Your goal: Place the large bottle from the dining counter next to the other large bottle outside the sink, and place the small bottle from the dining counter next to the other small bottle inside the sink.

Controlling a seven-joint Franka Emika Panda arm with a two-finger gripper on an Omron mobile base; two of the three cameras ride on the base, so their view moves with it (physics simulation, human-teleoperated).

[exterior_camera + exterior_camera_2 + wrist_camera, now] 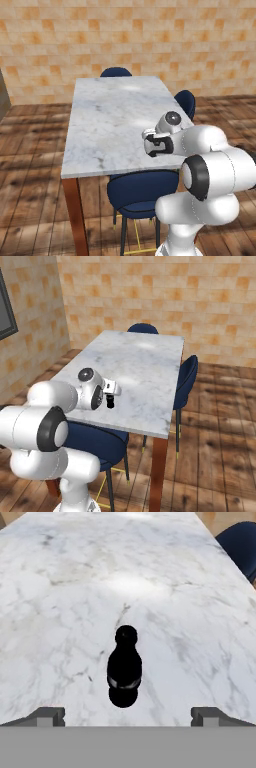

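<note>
Bottle: small black bottle upright on the bench, dead ahead between your fingertips
End effector: end effector spread wide, nothing held
Handling: probably light, rigid, glossy and slick, tippy
Grip: take the fat body, not the neck

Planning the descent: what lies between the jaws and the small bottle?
Nothing: in the hand view only bare dining counter separates the open gripper from the small bottle.

A home dining area: marble-topped bench, blue chairs around it, wooden plank floor, tiled wall.
</note>
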